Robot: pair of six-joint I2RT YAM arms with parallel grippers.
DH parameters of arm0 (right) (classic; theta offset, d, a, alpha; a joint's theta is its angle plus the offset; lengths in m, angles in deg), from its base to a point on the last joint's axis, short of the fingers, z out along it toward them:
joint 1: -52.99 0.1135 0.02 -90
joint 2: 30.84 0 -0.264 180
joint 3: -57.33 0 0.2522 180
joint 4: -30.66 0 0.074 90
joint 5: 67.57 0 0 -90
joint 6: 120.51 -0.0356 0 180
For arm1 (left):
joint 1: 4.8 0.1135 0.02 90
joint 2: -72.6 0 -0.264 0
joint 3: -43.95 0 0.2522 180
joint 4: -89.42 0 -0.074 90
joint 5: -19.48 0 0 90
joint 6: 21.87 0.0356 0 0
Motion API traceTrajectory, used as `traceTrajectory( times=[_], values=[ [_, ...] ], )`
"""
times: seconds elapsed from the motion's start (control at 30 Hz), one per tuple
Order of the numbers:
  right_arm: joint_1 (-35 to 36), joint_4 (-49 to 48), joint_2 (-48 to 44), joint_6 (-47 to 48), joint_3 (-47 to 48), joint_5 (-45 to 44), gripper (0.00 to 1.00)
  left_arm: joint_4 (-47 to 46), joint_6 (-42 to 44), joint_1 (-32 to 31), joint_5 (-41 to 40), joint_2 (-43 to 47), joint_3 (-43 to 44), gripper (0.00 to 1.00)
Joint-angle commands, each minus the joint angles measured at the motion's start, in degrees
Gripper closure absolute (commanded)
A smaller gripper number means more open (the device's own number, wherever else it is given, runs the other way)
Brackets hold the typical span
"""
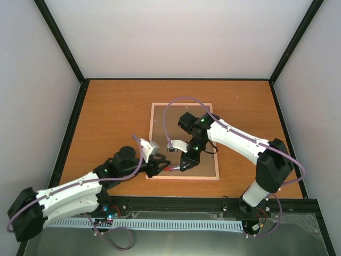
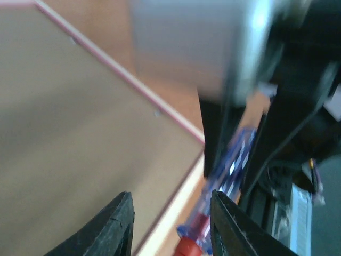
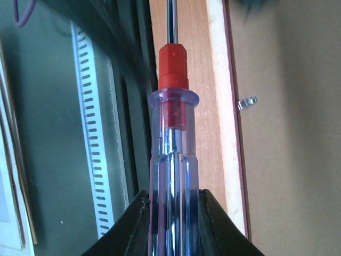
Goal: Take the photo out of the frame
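Right gripper clenched around the clear, blue-tinted plastic handle of a screwdriver, red collar and thin steel shaft pointing straight ahead of the fingers. Just right of that shaft, a narrow strip of orange wood-grain table, then the near edge of the large rectangular picture frame: pale wood rim, thin pink border line, flat matte brown hardboard back facing up. Small shiny metal tab on the hardboard, close inside the rim. Left of the shaft, a black rail and a white slotted strip, with little room on that side.

Left gripper released, black fingers parted wider than the blurred screwdriver in the gap ahead of them, hovering by the frame's near-left corner, nose to nose with the right gripper. Hardboard spreading ahead and to the left of these fingers, pink edge running diagonally across.

Beyond both grippers, broad bands of table along the frame's far and side edges, up to the white walls. Photo not visible in any view.
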Motion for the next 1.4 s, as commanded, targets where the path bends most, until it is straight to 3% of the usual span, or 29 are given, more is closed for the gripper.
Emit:
traceTrajectory(
  times=[0.0, 0.37, 0.6, 0.9, 1.23, 1.37],
  values=[
    [0.4, 3.5, 1.5, 2.2, 3.2, 3.6, 0.97, -2.3, 5.2, -5.9, 3.0, -6.1, 1.7, 0.59],
    [0.3, 5.1, 0.1, 3.0, 2.9, 1.2, 0.97, -1.4, 5.7, -8.4, 0.0, -6.4, 0.8, 0.63],
    [0.3, 6.8, -1.1, 5.2, 3.1, 2.1, 0.97, -2.6, 6.0, -9.0, 1.2, -6.0, -0.7, 0.56],
    [-0.3, 8.2, -1.8, 6.5, 3.7, 2.4, 0.97, -2.6, 6.7, -9.3, 1.5, -8.3, -0.1, 0.66],
    [-1.5, 9.7, -1.0, 7.6, 4.9, 3.7, 0.97, -3.4, 6.8, -9.4, 1.4, -7.0, -1.0, 0.64],
    [-1.8, 10.7, -0.6, 8.4, 5.8, 5.7, 0.97, -3.3, 6.9, -9.4, 1.6, -7.5, -0.8, 0.73]
  ],
)
